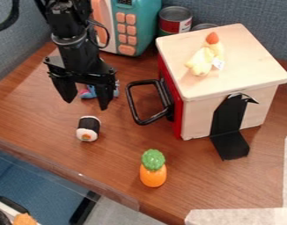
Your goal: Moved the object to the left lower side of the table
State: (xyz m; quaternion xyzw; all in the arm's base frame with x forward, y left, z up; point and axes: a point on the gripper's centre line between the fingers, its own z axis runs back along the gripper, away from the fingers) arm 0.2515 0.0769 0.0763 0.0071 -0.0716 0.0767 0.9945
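The black gripper (86, 98) hangs over the left part of the table (45, 118), its two fingers spread apart with nothing held between them. A small sushi roll toy (88, 128), white with a black band, lies on the wood just below the gripper in the view. Farther toward the front edge, an orange toy with a green leafy top (153, 168) stands upright. Behind the gripper is a small blue and pink toy (91, 92), partly hidden by the fingers.
At the right stands a wooden box (228, 83) with a red front, a black handle (134, 103) jutting left and a yellow toy (201, 60) on top. A teal toy microwave (143, 26) and cans (174, 20) line the back. Whitish tape (240, 216) covers the lower right.
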